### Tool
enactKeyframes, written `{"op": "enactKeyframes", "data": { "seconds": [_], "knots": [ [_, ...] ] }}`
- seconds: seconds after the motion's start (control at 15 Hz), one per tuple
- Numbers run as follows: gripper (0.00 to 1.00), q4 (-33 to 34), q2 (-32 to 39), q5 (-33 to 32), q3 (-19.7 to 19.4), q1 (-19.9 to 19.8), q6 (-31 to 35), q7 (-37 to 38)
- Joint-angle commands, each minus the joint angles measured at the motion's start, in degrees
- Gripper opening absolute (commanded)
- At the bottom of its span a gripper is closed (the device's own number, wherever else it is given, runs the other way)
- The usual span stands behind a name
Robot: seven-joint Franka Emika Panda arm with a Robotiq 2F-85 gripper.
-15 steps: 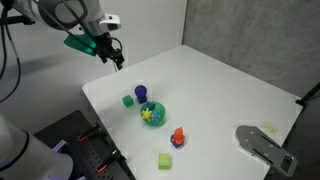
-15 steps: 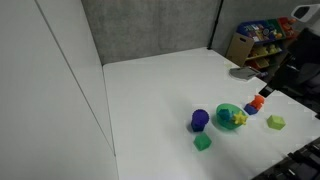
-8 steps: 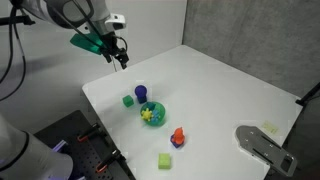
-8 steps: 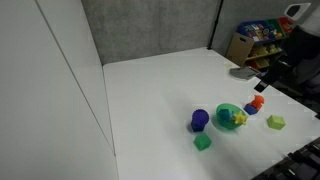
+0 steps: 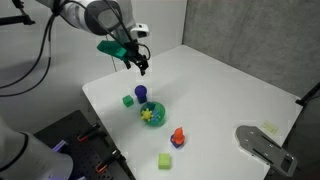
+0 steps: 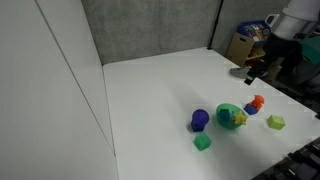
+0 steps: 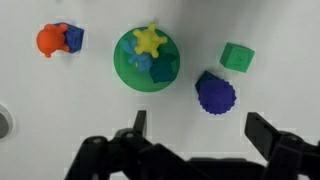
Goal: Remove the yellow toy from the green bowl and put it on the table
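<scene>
My gripper [image 7: 197, 128] hangs wide open, empty; the yellow toy [image 7: 149, 40] lies below and ahead, inside the green bowl [image 7: 120, 65].

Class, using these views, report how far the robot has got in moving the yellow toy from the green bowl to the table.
Done: nothing; the yellow toy lies in the green bowl. In hand: the gripper hangs open and empty above the table. Left: descend, grasp the toy, lift it and set it down.
</scene>
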Motion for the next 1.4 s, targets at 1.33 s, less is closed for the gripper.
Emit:
{"op": "enactKeyframes", "data": {
  "seconds": [1.33],
  "knots": [
    [1.00,5.7,32.3,0.5,-4.9,-4.6,11.9,-7.0]
  ]
}}
